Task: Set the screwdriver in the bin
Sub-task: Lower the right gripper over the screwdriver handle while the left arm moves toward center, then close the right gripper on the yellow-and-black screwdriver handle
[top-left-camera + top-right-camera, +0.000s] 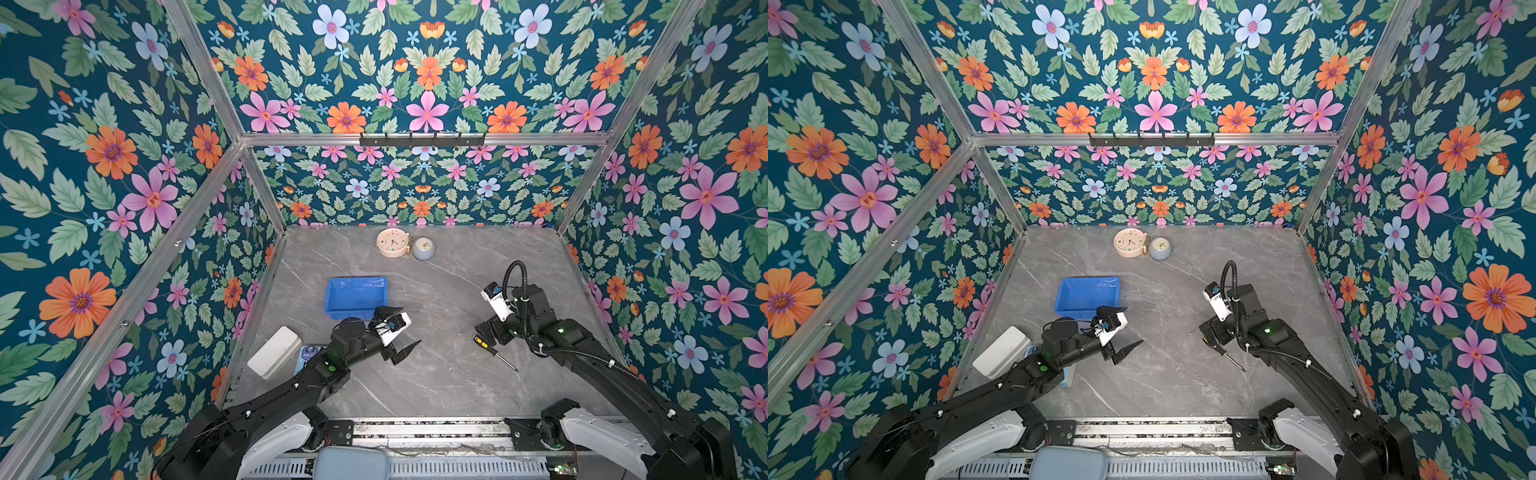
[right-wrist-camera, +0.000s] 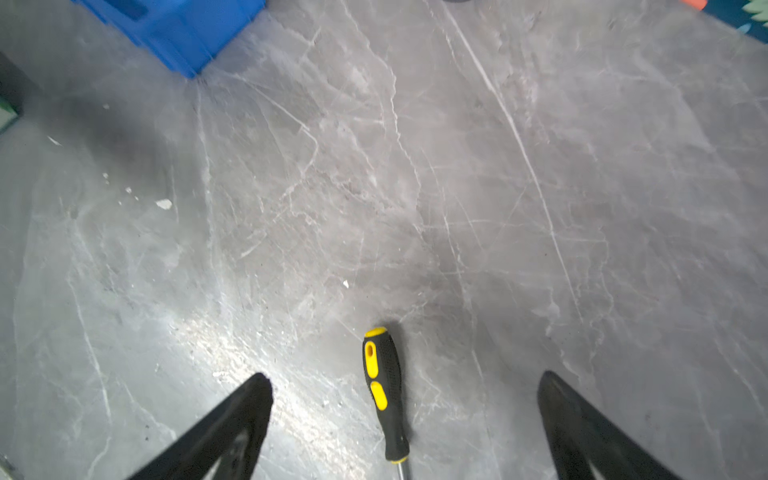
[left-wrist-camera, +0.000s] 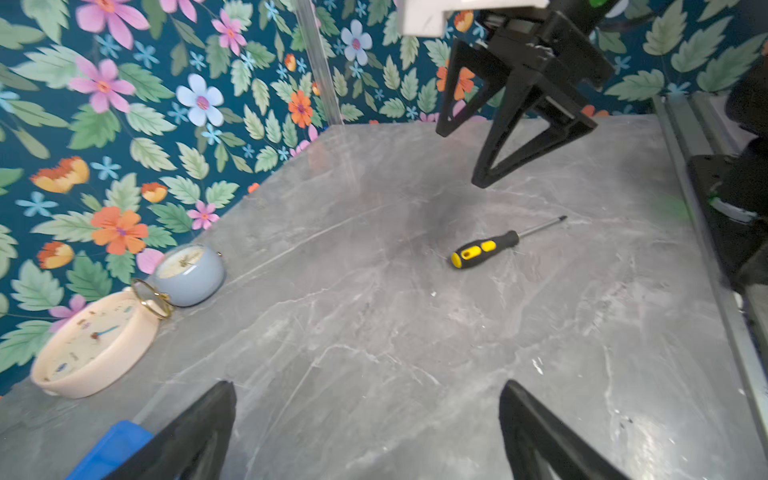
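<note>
My right gripper [image 3: 459, 158] hovers wide open above the screwdriver [image 2: 382, 386], which lies flat on the grey marbled table [image 1: 436, 382], well apart from the blue bin [image 1: 334, 297]. My left gripper [image 3: 366, 386], equally wide and empty, sits near the bin. An off-centre pinch could roll the rounded handle away. I can read no writing anywhere.

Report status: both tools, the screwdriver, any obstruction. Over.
Right tool open above black-and-yellow screwdriver, lying untouched on grey marble table. Left tool open, empty, beside shallow blue plastic bin, between it and screwdriver.
</note>
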Controlling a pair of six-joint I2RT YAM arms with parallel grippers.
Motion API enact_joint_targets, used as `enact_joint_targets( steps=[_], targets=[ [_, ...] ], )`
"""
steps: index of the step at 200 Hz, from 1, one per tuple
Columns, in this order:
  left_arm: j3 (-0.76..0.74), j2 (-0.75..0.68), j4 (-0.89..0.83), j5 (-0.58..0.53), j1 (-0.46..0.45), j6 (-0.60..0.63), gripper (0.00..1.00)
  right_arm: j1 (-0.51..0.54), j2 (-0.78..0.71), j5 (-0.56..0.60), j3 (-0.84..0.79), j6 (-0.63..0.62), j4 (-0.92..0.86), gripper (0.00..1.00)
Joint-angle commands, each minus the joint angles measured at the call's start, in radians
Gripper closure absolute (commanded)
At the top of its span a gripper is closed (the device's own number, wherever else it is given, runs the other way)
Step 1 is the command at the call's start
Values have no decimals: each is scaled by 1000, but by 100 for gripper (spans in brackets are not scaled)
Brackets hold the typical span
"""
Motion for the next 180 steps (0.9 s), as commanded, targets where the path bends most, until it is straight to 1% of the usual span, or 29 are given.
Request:
enact_joint_targets(
  steps=[1,31,61,88,117,141,170,180],
  targets=[
    [22,36,-38,17,-43,45,0,16,45,16,14,-44,-76,1],
    [49,84,-85,-8,-97,99,0,37,118,47,25,-84,-115,1],
    [55,112,-77,-9,-114,93,0,43,190,50,36,-99,-127,1],
    [64,134,-81,-10,-126,86,0,44,287,46,73,-94,-151,1],
    [60,149,-70,-21,-137,85,0,45,396,39,128,-78,-173,12],
    [57,152,-66,-31,-142,85,0,46,468,63,166,-71,-187,17],
    [42,152,-51,-42,-144,81,0,48,536,77,209,-61,-200,20],
    [36,151,-45,-45,-144,78,0,52,555,88,217,-58,-203,23]
  ],
)
